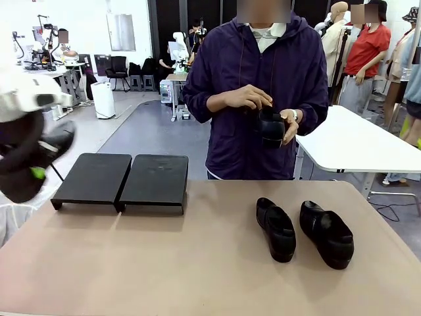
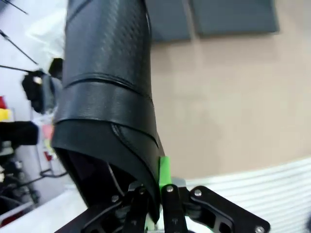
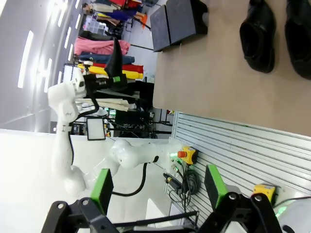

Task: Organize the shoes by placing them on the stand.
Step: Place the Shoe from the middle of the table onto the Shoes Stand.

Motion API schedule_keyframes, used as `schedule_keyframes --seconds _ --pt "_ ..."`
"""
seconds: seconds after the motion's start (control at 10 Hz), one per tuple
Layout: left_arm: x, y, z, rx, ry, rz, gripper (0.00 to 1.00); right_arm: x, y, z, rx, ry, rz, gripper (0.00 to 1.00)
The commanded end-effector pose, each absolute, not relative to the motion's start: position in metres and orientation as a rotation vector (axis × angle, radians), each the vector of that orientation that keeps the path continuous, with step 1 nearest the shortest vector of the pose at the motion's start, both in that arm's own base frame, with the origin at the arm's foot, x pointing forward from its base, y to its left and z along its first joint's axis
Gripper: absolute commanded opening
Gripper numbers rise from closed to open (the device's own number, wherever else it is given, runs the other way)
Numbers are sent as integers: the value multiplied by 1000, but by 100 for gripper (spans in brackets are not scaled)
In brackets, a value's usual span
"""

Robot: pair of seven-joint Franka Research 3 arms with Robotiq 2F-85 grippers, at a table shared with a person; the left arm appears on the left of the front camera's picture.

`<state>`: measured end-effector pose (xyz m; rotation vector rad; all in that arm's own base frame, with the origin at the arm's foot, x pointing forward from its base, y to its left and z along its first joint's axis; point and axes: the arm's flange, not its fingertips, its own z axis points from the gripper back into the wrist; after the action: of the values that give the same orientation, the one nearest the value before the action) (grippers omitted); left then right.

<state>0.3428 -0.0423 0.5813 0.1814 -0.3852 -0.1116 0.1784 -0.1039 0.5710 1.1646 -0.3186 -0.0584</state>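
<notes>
L jaws clamped on shoe (image 2: 107, 97) left of stand (image 1: 154, 181), R jaws spread, empty, 2 shoes (image 1: 276, 230) on table (image 1: 164, 263)

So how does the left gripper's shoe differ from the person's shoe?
Gripper's shoe is pinched at its rim by the shut left gripper; person's shoe is cupped in two hands. Gripper's shoe hangs left of the stand; person's shoe is beyond the table. Both black.

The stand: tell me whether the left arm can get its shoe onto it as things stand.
Probably yes. The left gripper, shut on a shoe, hangs near the left end of the table, and the stand sits nearby with both panels bare. Nothing lies between them.
</notes>
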Motion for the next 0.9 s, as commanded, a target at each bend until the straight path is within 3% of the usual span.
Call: schedule_keyframes --seconds 0.0,0.3,0.4,0.5,0.8 --pt "401 7 563 164 -389 -152 0 180 -104 576 1184 -340 -33 100" --pt "449 37 543 20 -408 -102 0 180 -104 576 1184 -340 -33 100" --pt "445 28 550 20 -297 -30 0 180 -104 576 1184 -340 -33 100" --pt "440 51 526 101 -383 -103 0 180 -104 576 1184 -340 -33 100" --pt "450 41 522 64 -342 -86 0 180 -104 576 1184 -340 -33 100"
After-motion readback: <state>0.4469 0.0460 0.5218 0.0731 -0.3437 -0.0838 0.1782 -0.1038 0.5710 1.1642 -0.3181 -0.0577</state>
